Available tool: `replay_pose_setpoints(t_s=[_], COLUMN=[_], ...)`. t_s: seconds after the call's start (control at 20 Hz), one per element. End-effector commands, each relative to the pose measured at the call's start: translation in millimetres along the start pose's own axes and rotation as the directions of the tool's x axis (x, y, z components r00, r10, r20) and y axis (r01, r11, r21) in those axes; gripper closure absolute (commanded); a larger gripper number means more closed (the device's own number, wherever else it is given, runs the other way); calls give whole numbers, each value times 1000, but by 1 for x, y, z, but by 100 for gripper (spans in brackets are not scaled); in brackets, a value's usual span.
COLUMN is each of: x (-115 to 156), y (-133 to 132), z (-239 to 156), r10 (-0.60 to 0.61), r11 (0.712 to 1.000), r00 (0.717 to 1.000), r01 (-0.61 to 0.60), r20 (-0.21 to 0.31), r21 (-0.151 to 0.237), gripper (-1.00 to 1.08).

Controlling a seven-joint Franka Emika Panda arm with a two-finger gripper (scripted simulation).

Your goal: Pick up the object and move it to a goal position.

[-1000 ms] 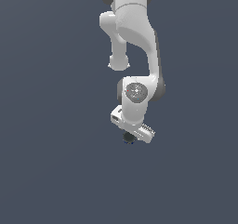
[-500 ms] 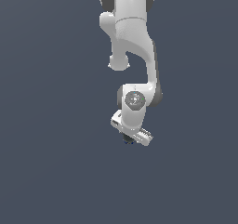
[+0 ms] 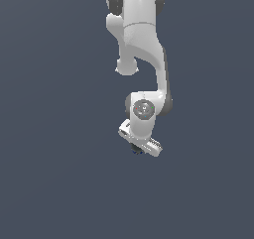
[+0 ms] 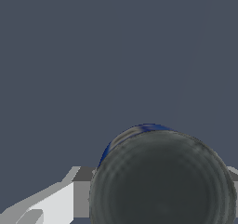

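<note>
Tool (image 3: 137, 149) grasping the object (image 4: 162, 181), fingers (image 4: 83, 190) snug on either side. Carry step, I'd say; next, steer steadily to the goal.

Over the last second the white, jointed robot arm (image 3: 144, 59) has redrawn its pose in the exterior view. Its wrist joint with the round grey cap (image 3: 144, 109) sat slightly higher a second ago; it now stands a little lower. The white end effector (image 3: 137, 148) has followed, shifting slightly down in the exterior view. The small round dark grey-black object with a blue lower rim (image 3: 136, 150) has travelled along with it, peeking out beneath the end effector's lower edge at a slightly lower spot than before.
</note>
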State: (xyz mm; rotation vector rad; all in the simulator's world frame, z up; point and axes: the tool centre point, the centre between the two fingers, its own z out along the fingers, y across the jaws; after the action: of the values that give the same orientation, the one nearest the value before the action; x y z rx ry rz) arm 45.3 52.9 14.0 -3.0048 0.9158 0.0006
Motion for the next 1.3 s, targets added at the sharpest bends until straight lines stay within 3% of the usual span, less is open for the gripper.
replay_pose_setpoints(t_s=[0.0, 0.65, 1.25], x=[1, -2, -9], y=[0, 4, 28], z=[0, -15, -98], r10=[1, 0, 0], r11=[1000, 1000, 1000], r00=[1000, 1000, 1000], r01=[-1, 0, 0], r20=[0, 0, 0], r21=[0, 0, 0], gripper=[108, 108, 108])
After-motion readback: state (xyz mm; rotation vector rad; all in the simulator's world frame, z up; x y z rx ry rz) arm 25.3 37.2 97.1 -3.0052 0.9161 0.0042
